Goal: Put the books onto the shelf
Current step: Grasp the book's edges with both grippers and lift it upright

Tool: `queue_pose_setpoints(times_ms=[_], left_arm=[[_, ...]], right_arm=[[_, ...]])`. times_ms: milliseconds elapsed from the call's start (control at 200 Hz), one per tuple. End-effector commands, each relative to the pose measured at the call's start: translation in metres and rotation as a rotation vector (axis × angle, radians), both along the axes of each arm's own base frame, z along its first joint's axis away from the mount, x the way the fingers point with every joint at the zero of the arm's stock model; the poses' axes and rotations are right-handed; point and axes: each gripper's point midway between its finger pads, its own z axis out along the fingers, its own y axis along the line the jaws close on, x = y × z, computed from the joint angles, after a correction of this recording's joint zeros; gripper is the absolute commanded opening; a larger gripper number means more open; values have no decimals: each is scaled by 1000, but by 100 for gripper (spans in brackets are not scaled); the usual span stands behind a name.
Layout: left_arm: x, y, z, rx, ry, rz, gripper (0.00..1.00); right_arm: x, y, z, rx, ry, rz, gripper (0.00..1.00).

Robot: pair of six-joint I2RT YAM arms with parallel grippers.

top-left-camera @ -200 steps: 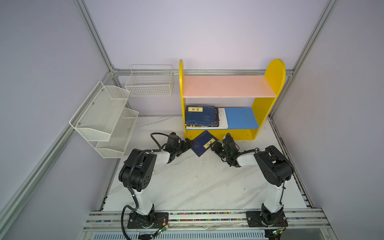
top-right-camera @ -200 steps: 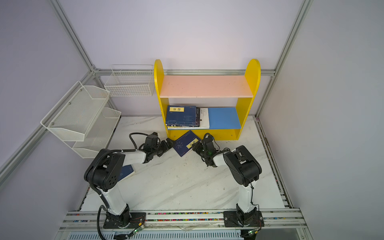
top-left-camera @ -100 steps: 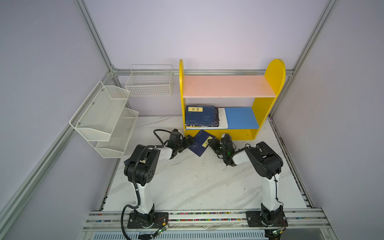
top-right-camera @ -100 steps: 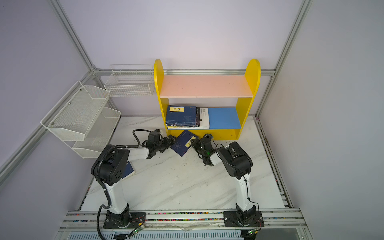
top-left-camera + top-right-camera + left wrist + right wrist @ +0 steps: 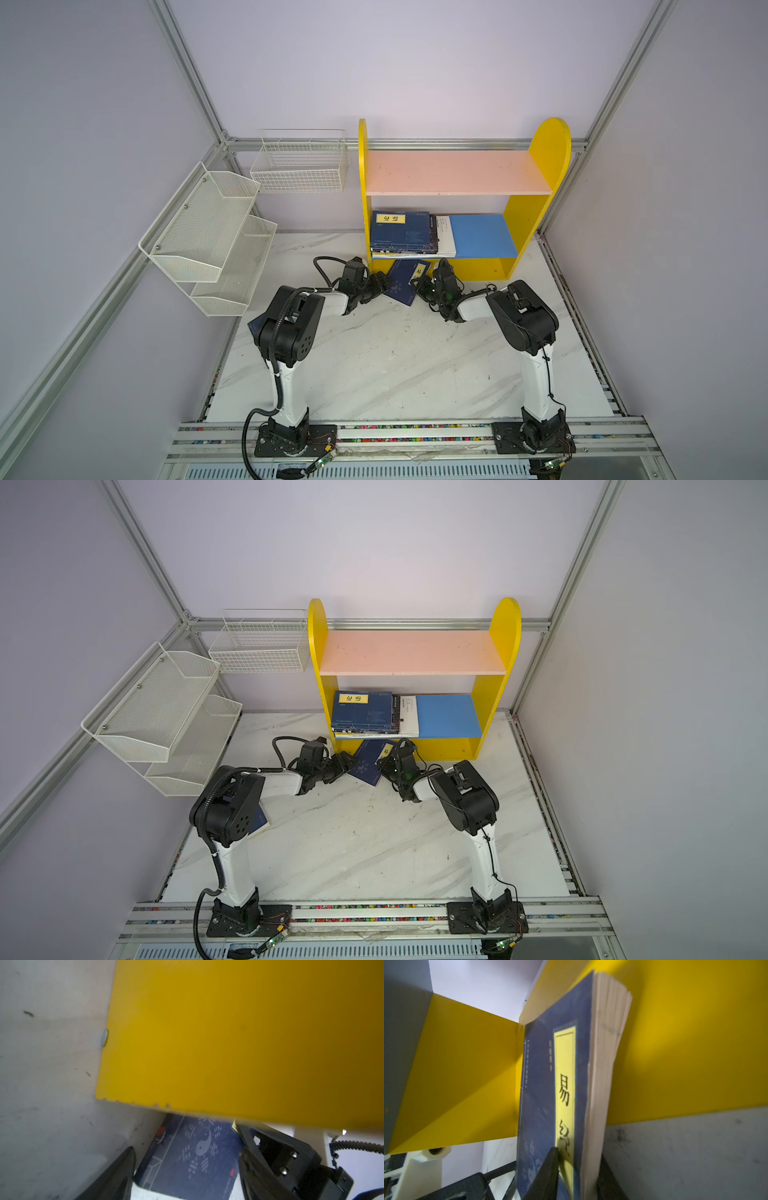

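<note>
**Far left.** A white mesh tiered rack [image 5: 208, 237] hangs on the frame. A white wire basket [image 5: 299, 166] sits behind it, just beside the shelf [image 5: 515, 216]. On the marble table [image 5: 395, 365] a blue-covered book [image 5: 261, 821] lies flat. It is largely hidden under the left arm's elbow joint and is well apart from both grippers.

**Left gripper** [image 5: 382, 286]. It is positioned low at the shelf's front left corner and points at the left edge of the navy book [image 5: 401, 284]. The left wrist view shows its fingers [image 5: 124, 1167] spread apart, with the book's yin-yang cover visible in the gap. Contact with the book cannot be confirmed.

**Navy book.** It is located in front of the shelf base, between the two grippers, and is turned diagonally. Its far edge rests against the yellow front panel [image 5: 478, 268], below the blue lower board [image 5: 482, 235]. It is on neither board.

**Right gripper** [image 5: 419, 284]. It is positioned at the right edge of the navy book, at the yellow title label. In the right wrist view one finger [image 5: 548, 1169] bears on the cover and label. The other sits behind the page block. The jaws are still closing on the book.

**Shelf.** The blue lower board carries a flat stack of books [image 5: 401, 230] at its left end. The top book has a navy cover with a yellow label. A white book [image 5: 445, 235] protrudes from the stack to the right.
</note>
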Motion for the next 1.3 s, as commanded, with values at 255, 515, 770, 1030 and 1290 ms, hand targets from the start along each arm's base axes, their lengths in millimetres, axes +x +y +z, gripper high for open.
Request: queue_pose_setpoints(times_ms=[255,515,770,1030,1290], left_arm=[[-46,-27,30,-38,26,-82,77],[-64,-9,76,-11,-28,-121,92],[-94,28,102,75,6,-176,99],[-123,-4,221,-202,-221,-447,100],[-136,-16,275,-294,-345,-530,100]], right_arm=[[-46,-9,-25,-101,140,111,0],[-95,-13,28,-61,140,288,0],[-152,-56,105,-31,121,385,0],[-196,-53,215,109,-76,563,0],[-208,-40,268,190,-199,696,0]])
